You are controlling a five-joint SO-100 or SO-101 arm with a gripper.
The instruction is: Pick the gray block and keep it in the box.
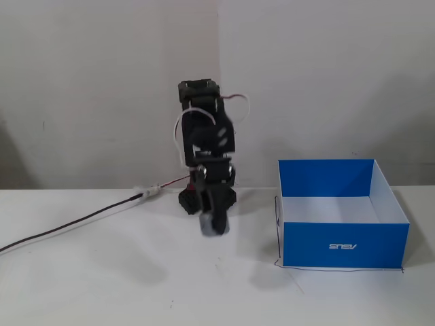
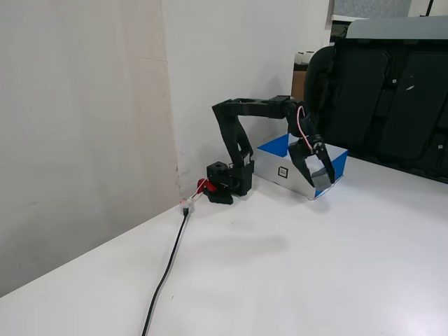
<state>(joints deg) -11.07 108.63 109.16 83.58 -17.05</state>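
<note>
My gripper [image 1: 214, 227] hangs in the air left of the box and is shut on the gray block [image 1: 209, 224], well above the white table. The box [image 1: 319, 241] is open-topped, blue outside with a white logo on its front, white inside, and stands at the right. In the other fixed view the gripper [image 2: 323, 180] holds the gray block [image 2: 319, 170] in front of the box [image 2: 269, 166], at about the height of the box's rim. The block is not over the box's opening.
The arm's base [image 1: 197, 200] stands against the back wall. A black cable [image 2: 164, 273] runs from it across the table toward the near left. Black chairs [image 2: 392, 105] stand behind the table's far edge.
</note>
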